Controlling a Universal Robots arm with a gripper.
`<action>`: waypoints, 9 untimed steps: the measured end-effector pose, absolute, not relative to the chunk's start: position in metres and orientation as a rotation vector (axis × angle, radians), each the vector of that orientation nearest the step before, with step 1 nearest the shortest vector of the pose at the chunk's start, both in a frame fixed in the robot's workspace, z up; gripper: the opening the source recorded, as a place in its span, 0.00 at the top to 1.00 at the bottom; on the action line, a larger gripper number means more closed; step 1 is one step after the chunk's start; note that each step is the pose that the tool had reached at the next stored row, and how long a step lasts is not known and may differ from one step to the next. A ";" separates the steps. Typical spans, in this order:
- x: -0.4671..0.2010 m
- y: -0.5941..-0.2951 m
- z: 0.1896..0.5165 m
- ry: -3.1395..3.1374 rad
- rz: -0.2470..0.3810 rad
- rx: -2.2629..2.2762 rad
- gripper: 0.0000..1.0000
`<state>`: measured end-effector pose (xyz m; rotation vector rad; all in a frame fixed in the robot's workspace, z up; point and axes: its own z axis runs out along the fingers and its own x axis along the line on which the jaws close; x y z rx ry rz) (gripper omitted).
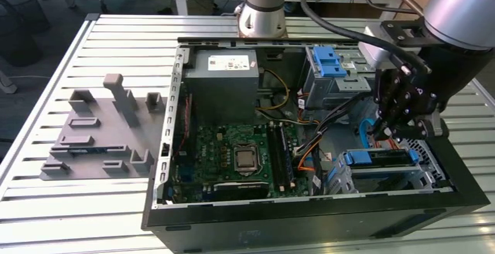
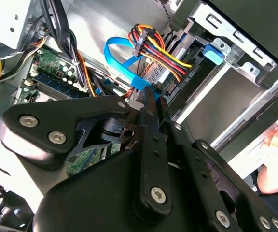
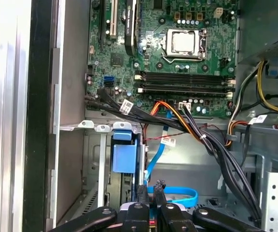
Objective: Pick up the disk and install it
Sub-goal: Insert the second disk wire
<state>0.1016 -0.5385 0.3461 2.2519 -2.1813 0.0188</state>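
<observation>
The black linkage gripper [image 1: 398,131] hangs fingers-down inside the open black computer case [image 1: 309,213], nearly closed on a blue cable, just above the blue-bracketed silver disk [image 1: 379,159] seated in its bay.

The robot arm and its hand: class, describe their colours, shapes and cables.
The arm is a thick silver-grey tube with a second silver column behind the case. Black cables loop along it. The hand is matte black, built from flat linkage bars joined by round silver screws, tapering to slim fingers.

The gripper [image 2: 151,99] is seen closed on a blue cable [image 2: 122,65], beside the drive bay [image 2: 235,82] inside the case.
</observation>
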 end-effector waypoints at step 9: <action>0.101 -0.542 0.339 -2.195 0.025 2.244 0.84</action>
